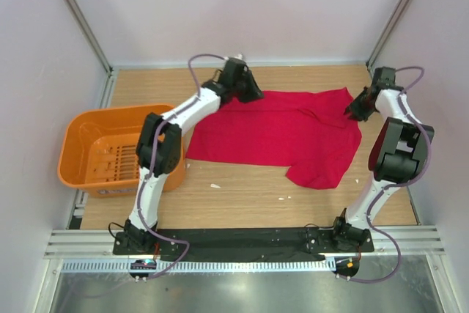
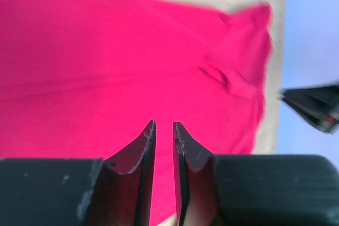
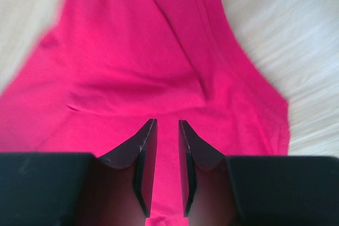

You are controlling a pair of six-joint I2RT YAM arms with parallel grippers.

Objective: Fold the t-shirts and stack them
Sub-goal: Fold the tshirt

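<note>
Top external: t-shirt (image 1: 282, 133) on wooden table (image 1: 242, 196)

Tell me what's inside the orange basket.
In the orange basket only its bare slotted floor shows. The left arm covers its right side, so that part is unseen.

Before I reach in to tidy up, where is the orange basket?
In the top view, the orange basket sits at the table's left edge, beside the left arm, left of the red t-shirt.
</note>
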